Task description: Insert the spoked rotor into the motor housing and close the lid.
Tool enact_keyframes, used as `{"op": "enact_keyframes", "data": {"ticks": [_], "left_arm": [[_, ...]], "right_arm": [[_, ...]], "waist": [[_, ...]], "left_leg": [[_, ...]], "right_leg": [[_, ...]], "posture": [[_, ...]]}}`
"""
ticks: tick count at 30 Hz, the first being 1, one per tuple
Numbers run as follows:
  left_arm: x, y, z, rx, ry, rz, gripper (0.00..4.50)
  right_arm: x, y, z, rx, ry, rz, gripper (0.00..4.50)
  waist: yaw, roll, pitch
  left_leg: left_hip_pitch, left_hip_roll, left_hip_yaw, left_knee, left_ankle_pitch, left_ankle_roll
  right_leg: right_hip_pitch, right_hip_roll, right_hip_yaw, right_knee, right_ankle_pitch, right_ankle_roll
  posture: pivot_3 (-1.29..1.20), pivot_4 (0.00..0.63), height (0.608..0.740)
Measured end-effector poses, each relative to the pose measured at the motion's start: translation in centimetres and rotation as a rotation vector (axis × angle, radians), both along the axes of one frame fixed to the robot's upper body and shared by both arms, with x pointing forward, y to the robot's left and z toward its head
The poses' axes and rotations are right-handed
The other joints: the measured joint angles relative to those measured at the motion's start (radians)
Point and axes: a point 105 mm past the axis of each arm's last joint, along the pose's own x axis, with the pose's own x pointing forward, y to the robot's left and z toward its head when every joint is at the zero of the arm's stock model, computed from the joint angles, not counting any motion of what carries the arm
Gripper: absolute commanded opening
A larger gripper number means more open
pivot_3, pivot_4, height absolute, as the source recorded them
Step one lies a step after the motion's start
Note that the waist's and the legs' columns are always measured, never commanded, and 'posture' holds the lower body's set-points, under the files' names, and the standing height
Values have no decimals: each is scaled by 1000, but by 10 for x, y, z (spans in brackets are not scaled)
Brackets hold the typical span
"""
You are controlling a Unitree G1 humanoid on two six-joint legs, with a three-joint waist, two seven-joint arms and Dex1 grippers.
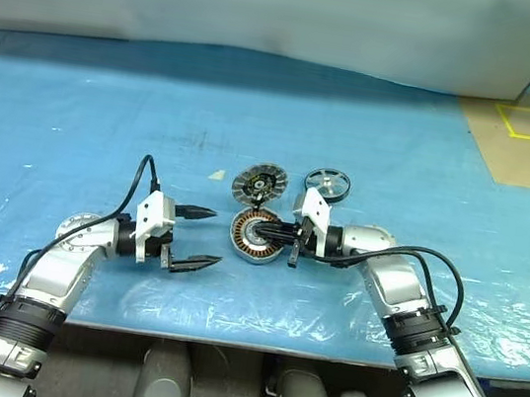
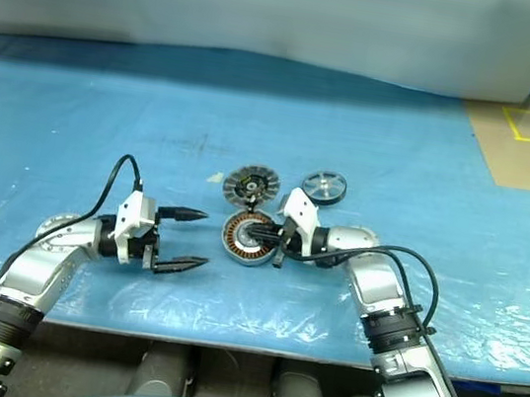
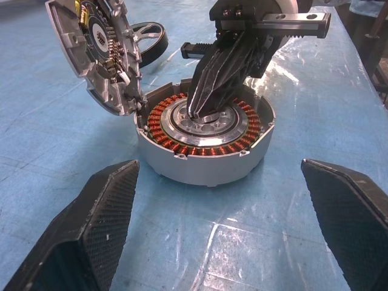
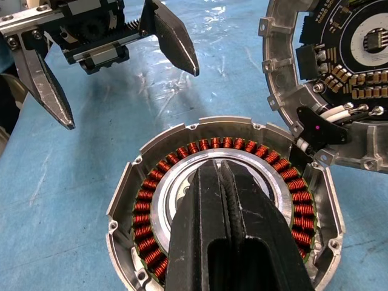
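I have the round silver-rimmed motor housing (image 1: pixel 256 235) with its ring of copper-brown windings sitting near the centre of the blue plastic-covered surface (image 1: pixel 76 130). Right tool (image 1: pixel 268 229) reaches in from the housing's 3 o'clock side, black fingers pressed flat together with no gap, tips down on the shiny central hub inside the winding ring. From the left wrist view the tips sit on that hub; I can't tell whether anything is pinched between them.

Left tool (image 1: pixel 201 238) is at the housing's 9 o'clock, near but apart, pointing at it. Its fingers are spread wide with nothing between them.

The lid, a round grey metal disc (image 1: pixel 258 186) with a black centre, lies at the housing's 12 o'clock. In the wrist views it leans tilted with its edge touching the housing rim, circuit-board face exposed, thin wires running from it to the housing.

The spoked rotor, a small dark-metal ring with spokes to a hub (image 1: pixel 327 182), lies on the surface at the housing's 1 o'clock, just beside the lid, clear of both tools.
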Motion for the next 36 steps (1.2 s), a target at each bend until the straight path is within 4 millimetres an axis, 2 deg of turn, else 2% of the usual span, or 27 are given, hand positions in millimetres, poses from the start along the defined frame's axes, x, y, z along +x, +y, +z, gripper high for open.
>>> {"op": "enact_keyframes", "data": {"ticks": [29,36], "left_arm": [[0,-1,-1,-3,4,8,4500],[0,-1,-2,-2,6,7,4500]], "right_arm": [[3,-3,2,-278,-263,138,36],[3,-3,2,-232,-228,120,36]], "waist": [[2,-4,-4],[2,-4,-4]], "left_leg": [[4,0,0,0,0,0],[8,0,0,0,-2,3]], "right_leg": [[4,0,0,0,0,0],[9,-1,0,-1,0,0]], "posture": [[0,150,740],[0,150,740]]}}
